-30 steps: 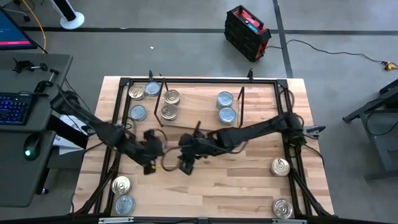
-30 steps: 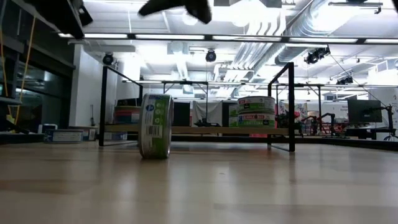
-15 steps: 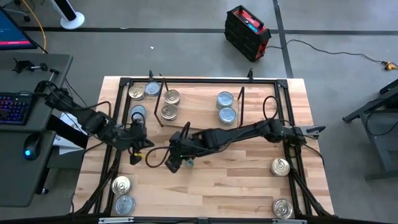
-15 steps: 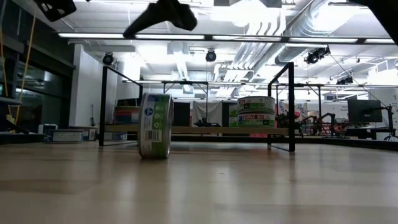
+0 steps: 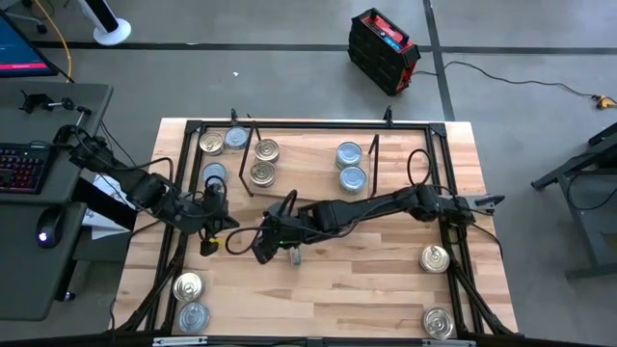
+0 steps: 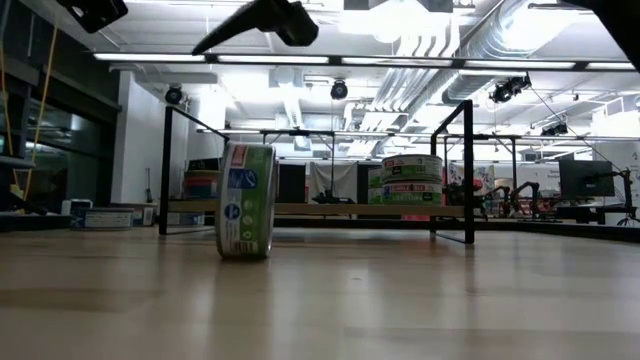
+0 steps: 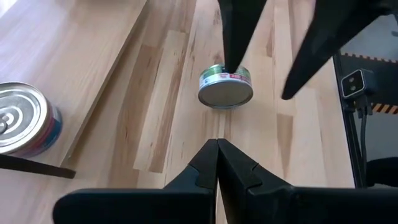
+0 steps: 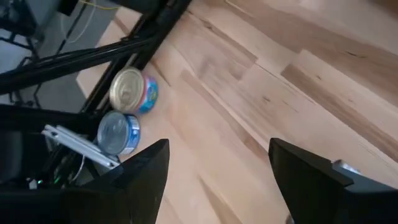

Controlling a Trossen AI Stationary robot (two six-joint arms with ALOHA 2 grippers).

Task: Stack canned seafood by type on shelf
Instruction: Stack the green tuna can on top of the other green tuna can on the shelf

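Green tin (image 6: 246, 200) on edge, ungripped

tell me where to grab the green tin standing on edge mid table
Pinch the green tin across its two flat faces, coming straight down from above. It stands on its rim, so pushing on the curved wall would likely roll it away.

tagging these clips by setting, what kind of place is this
Probably a robotics lab or workshop, not a home or shop. The wooden table stands on a bare concrete floor, a desk with a keyboard sits beside it, and exposed ceiling ducts run overhead.
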